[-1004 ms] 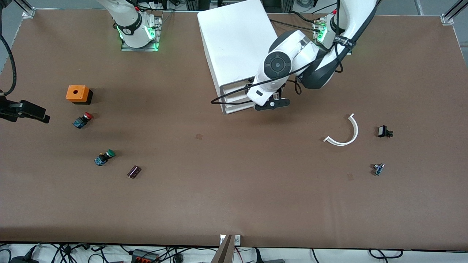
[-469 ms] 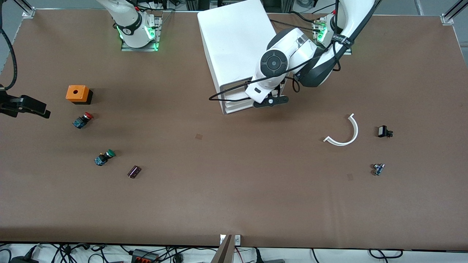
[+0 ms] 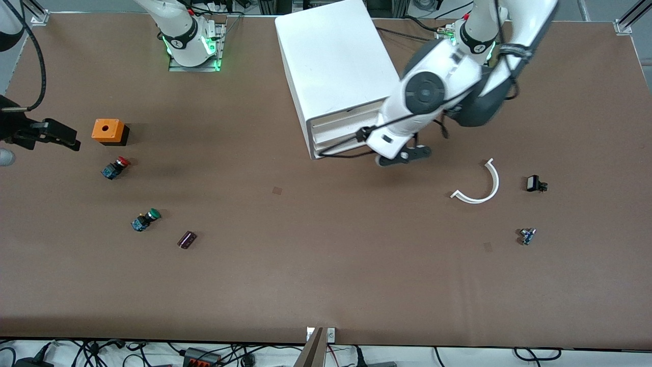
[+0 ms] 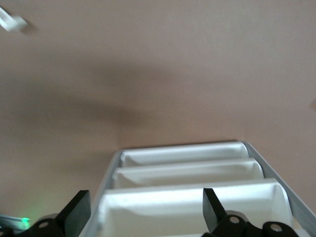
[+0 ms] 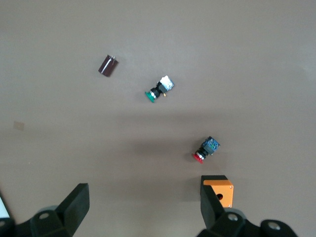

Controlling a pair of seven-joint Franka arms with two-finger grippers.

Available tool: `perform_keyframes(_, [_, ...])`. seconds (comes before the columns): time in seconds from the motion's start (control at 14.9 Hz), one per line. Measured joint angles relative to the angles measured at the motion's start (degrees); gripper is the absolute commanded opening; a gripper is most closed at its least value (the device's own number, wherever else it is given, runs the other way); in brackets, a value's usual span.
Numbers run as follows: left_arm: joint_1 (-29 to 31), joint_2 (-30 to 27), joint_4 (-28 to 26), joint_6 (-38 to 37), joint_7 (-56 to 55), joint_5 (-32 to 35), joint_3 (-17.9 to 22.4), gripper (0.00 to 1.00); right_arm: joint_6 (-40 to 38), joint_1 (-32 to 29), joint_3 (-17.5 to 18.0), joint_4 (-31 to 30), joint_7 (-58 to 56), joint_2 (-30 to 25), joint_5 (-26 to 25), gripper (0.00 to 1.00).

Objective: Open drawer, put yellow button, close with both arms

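The white cabinet [image 3: 331, 56] stands near the robots' bases, its three drawers facing the front camera. The uppermost drawer [image 3: 337, 122] looks pushed in level with the two below. In the left wrist view its white front lip [image 4: 192, 202] lies between the fingers. My left gripper [image 3: 402, 155] [image 4: 145, 217] is open and empty, in front of the drawers at the cabinet's corner toward the left arm's end. My right gripper [image 3: 63, 137] [image 5: 144, 197] is open and empty, over the table beside an orange box [image 3: 107, 130]. The yellow button is not in view.
A red-capped button [image 3: 116, 167] [image 5: 205, 150], a green-capped button [image 3: 146, 219] [image 5: 159, 90] and a small dark part [image 3: 187, 239] lie toward the right arm's end. A white curved strip [image 3: 484, 186], a black part [image 3: 535, 183] and a small blue part [image 3: 527, 235] lie toward the left arm's end.
My left gripper first moved in against the drawer fronts, then drew back toward the front camera and the left arm's end. My right gripper drifted toward the robots' side, beside the orange box.
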Motion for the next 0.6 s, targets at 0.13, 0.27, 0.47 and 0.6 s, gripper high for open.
perform_keyframes(0.13, [3.5,-0.1,3.2,-4.4,4.9,3.1,0.0,1.00,0.5,0.0,-0.1,-3.6,0.1,-2.4,0.0,1.00])
perform_keyframes(0.27, [7.1,-0.3,5.7,-8.6,11.0,4.1,-0.1,1.00,0.6,0.0,-0.1,-5.2,0.2,-3.6,0.0,1.00])
perform_keyframes(0.47, [11.9,-0.5,9.0,-13.0,19.9,4.3,-0.1,1.00,0.8,0.1,-0.1,-5.4,0.2,-3.9,0.0,1.00])
perform_keyframes(0.6, [14.7,-1.2,11.7,-15.4,27.3,4.3,0.0,1.00,0.9,0.1,-0.1,-5.4,0.2,-4.0,0.0,1.00])
